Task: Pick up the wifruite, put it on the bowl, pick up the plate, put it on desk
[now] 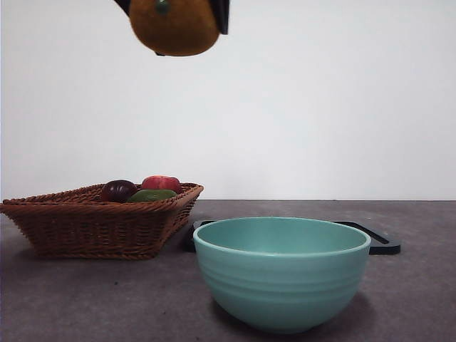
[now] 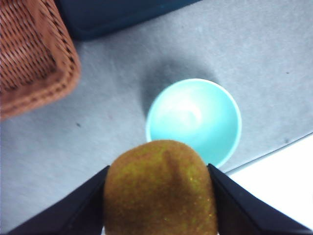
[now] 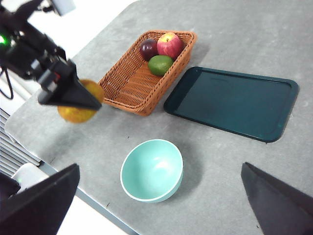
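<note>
Fingers [image 2: 93, 205] of the left gripper [image 2: 159, 196] clench the wifruite [image 2: 160, 188] high above the desk [image 1: 420, 285], short of the bowl [image 1: 281, 274], so centre it over the opening, then lower before releasing; the right gripper's spread fingers wait.

no readable text, label, brand, number or sign appears in any view.
</note>
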